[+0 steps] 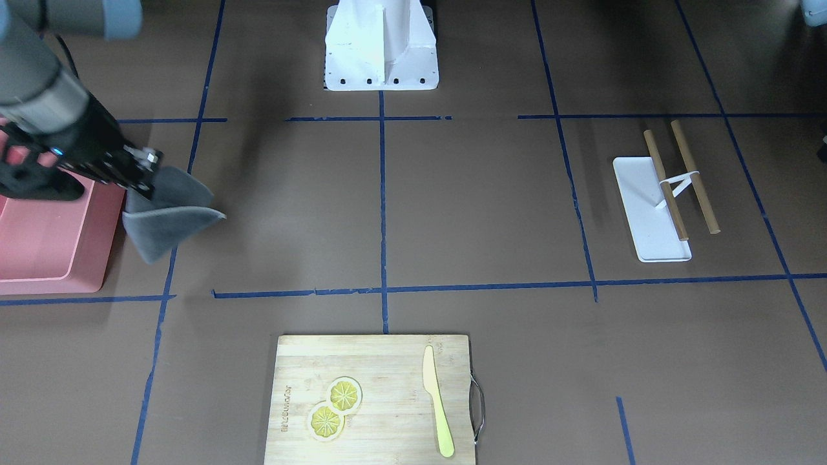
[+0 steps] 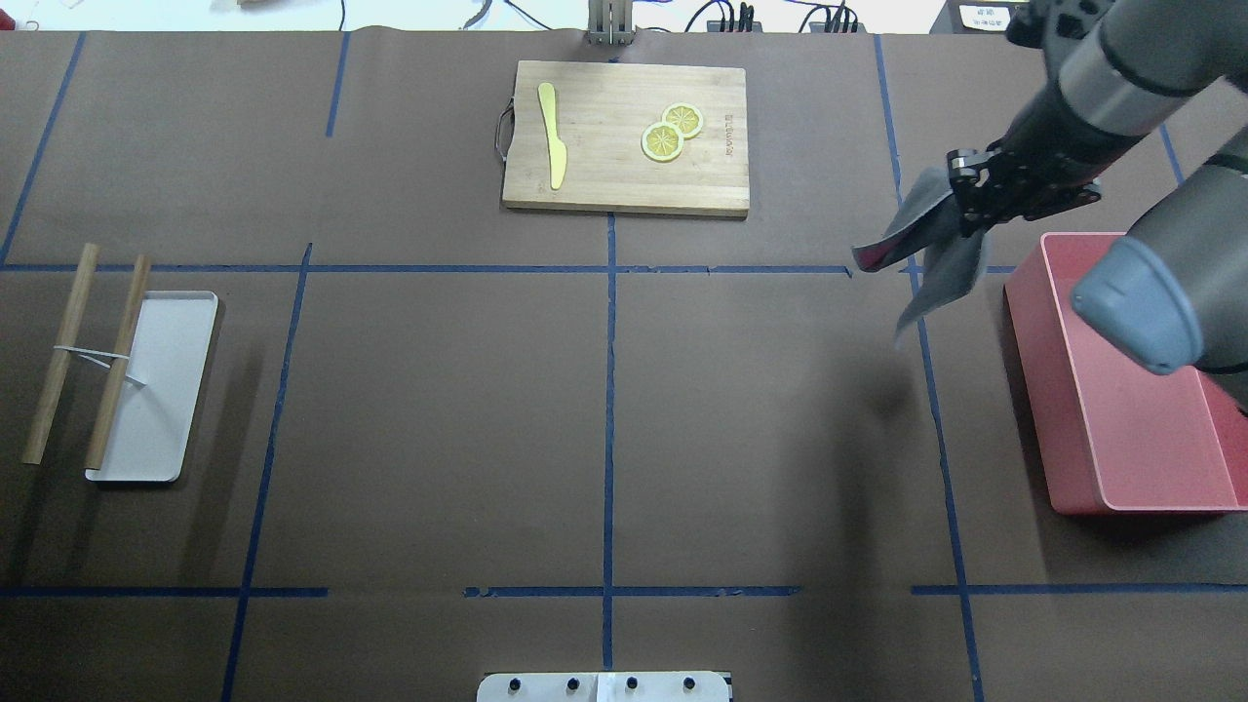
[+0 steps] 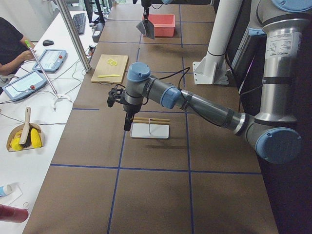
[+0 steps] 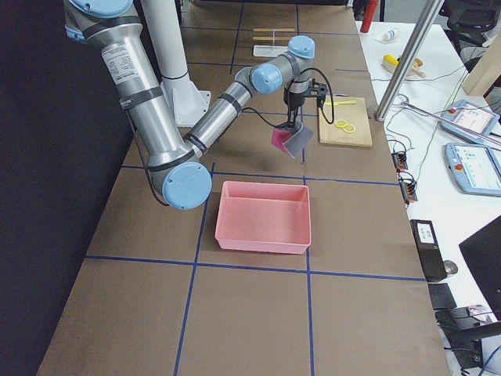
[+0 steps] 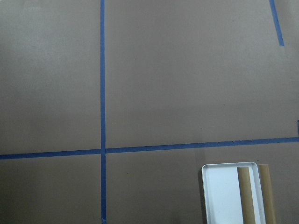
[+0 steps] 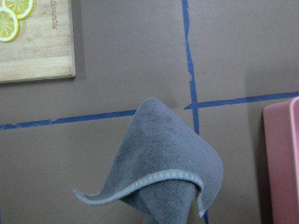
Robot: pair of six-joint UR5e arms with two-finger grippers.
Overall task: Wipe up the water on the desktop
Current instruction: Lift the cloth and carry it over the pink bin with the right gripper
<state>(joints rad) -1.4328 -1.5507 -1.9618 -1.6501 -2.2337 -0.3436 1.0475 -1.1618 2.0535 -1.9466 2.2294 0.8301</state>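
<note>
Overhead exterior shows the right gripper (image 2: 960, 200) clenched on a grey cloth (image 2: 926, 253) dangling over the desktop (image 2: 439, 419) at its 2 o'clock, with the pink bin (image 2: 1121, 419) at the cloth's 4 o'clock; no water shows, so a wipe may miss, and I cannot tell whether the left gripper (image 3: 126, 126) is clenched or released.

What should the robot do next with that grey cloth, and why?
Probably put the cloth into the pink bin. The right gripper holds it hanging in the air beside the bin, and no water shows on the desktop.
</note>
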